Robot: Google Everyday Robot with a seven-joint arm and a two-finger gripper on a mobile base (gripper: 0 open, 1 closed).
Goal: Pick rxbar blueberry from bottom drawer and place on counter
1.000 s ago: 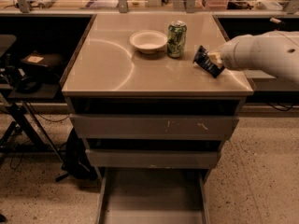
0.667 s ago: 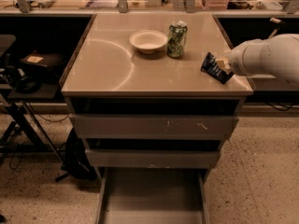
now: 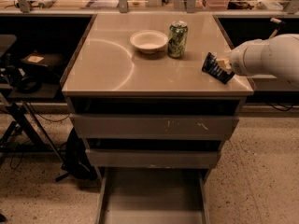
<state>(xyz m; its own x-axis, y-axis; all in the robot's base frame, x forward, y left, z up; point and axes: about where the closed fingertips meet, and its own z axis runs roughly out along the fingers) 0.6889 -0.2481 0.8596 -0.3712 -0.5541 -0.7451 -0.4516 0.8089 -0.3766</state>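
The rxbar blueberry (image 3: 216,68) is a small dark blue-black wrapped bar. It is tilted over the right edge of the counter (image 3: 117,69), its lower end at or just above the surface. My gripper (image 3: 225,63) is at the bar's right end, at the tip of the white arm that reaches in from the right. The bottom drawer (image 3: 152,197) is pulled out at the foot of the cabinet and its grey floor shows nothing in it.
A green soda can (image 3: 177,39) and a shallow white bowl (image 3: 148,41) stand on the counter's far middle. Two shut drawers with scuffed fronts (image 3: 154,126) sit above the open one. A dark stand with cables (image 3: 23,78) is at the left.
The arm has drawn back to the right, and the bar has gone with it from the counter's middle right to its right edge.
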